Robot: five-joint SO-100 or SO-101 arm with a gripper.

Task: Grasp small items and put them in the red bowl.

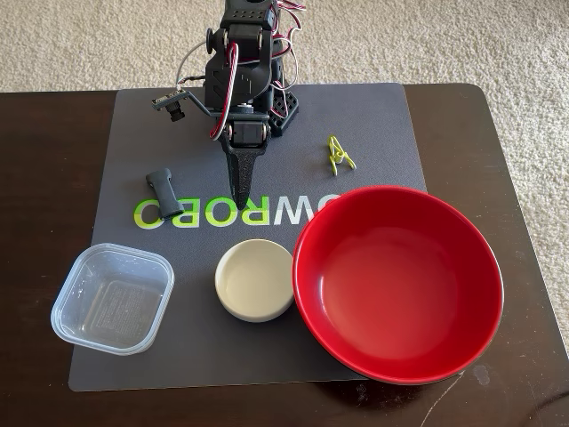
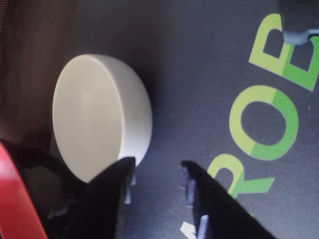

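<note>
- The arm [image 1: 240, 80] is built of matt black blocky parts.
- Red, white and grey cables loop at its 12 o'clock end.
- The gripper [image 1: 242, 191] is a black tapering wedge at 6 o'clock.
- In the wrist view its fingers [image 2: 107, 199] look blurred and black.

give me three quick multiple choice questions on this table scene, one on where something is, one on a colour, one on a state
1. In the fixed view, where is the clear tub?
A. inside the red bowl
B. at the mat's lower left
C. on the carpet

2. What colour is the wire clip?
A. yellow-green
B. blue
C. white

3. What is in the red bowl?
A. the cream dish
B. the grey bar
C. nothing

Answers:
1 B: the tub sits at the lower left corner of the mat.
2 A: the clip above the bowl is yellow-green.
3 C: the bowl's inside is bare red; the cream dish and grey bar lie on the mat.
</note>
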